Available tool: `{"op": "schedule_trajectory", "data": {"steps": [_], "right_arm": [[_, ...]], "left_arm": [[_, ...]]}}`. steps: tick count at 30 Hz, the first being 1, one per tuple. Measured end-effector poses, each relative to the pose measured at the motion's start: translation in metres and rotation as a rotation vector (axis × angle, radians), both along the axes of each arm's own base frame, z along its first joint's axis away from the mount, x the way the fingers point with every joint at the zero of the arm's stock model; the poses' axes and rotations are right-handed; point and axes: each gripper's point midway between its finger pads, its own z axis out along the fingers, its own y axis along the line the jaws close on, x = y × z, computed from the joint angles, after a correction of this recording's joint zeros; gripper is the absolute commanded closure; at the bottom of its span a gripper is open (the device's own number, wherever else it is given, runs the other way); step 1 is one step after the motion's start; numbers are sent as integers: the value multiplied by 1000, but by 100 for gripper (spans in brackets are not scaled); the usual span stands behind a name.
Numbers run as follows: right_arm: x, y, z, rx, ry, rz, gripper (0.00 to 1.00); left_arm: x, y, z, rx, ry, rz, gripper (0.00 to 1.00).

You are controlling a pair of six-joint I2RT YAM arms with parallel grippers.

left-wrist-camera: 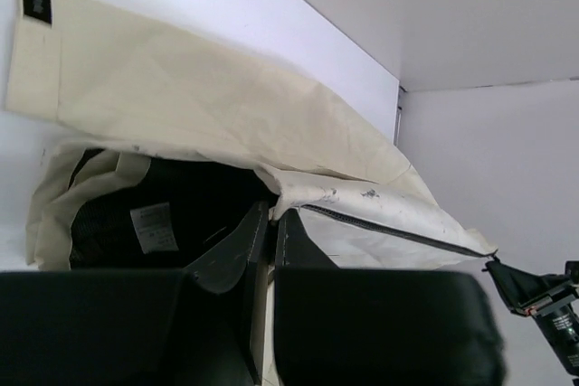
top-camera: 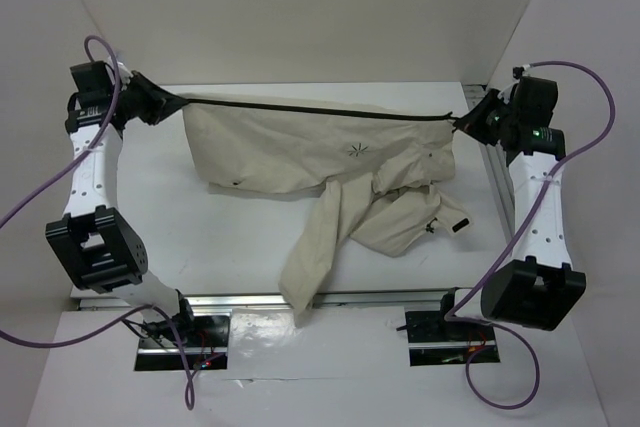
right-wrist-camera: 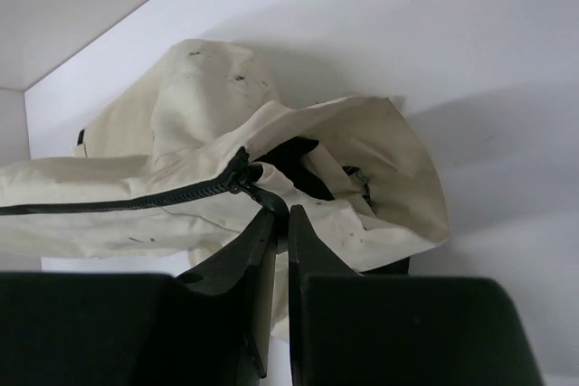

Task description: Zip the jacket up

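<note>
While my two arms hold the jacket (top-camera: pixel 300 157) lifted along its top edge over the far half of the white table (top-camera: pixel 200 237), its dark zipper (top-camera: pixel 310 110) runs as a taut line from the left gripper (top-camera: pixel 165 105) to the right gripper (top-camera: pixel 465 125). Each gripper's jaws are pinched narrow at one end of that line, the left on the cream fabric beside the black lining (left-wrist-camera: pixel 163 196) with its white label (left-wrist-camera: pixel 154 228), the right on the black zipper pull just by the zipper's teeth. The body of the jacket lies rumpled on the table, one sleeve (top-camera: pixel 310 257) reaching the near edge.
</note>
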Motion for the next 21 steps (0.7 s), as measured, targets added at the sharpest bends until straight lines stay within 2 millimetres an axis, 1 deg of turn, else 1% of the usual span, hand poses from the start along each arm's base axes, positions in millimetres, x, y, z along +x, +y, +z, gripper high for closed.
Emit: {"op": "schedule_trajectory", "data": {"steps": [2,4,7,11,14,15,16,17,18,19,20,21], "right_arm": [[-2,0,0,-6,6,-7,100],[-3,-3,-1,-16,10,-22,100],[-6,-4,-6,-20,19,-32,100],[-8,-4,-12,-17,33,-33,100],[-8,-3,-13,-13,35,-27,99],[-8,-3,-13,-13,34,-27,93],[-7,-2,-12,-12,30,-23,62],[-6,-2,-12,-9,27,-22,49],[-3,-5,-13,-20,24,-31,36],[2,-5,-12,-32,18,-30,23],[6,-8,-14,-42,27,-43,8],[13,-8,-17,-61,39,-49,3]], "left_arm": [[-3,0,-8,5,15,8,100],[-11,-3,-21,0,49,14,100],[-18,-3,-34,-4,83,22,100],[-19,-3,-36,7,86,22,100],[-17,-3,-38,30,89,32,100],[-16,-3,-40,40,91,39,99],[-16,-3,-40,51,92,40,88],[-15,-3,-41,69,90,40,73],[-14,0,-42,99,93,56,53],[-13,4,-43,130,93,65,15],[-11,6,-42,164,91,72,2],[-8,8,-39,191,84,89,0]]}}
